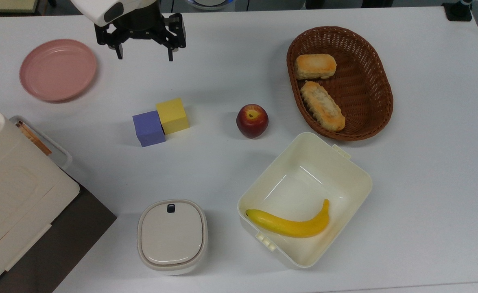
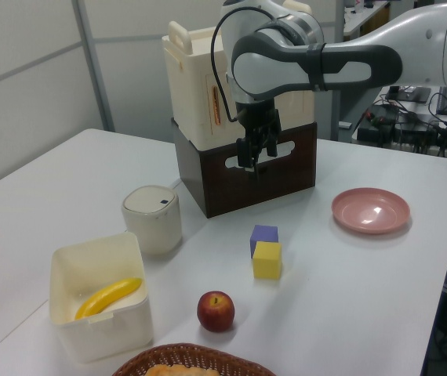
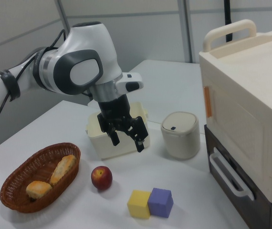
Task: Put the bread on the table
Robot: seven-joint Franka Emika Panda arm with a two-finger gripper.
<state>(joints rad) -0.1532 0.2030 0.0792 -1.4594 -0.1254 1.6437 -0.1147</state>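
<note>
top view straight overhead, left and right views oblique (opposite sides), sharing table [image 1: 222, 81]

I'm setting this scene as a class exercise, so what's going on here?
A robot arm's claw hangs open and empty above the table, near the pink plate. The bread it is meant to move to the table lies in the basket beside a longer loaf, far across the table from the claw. Nothing is being held yet.
</note>
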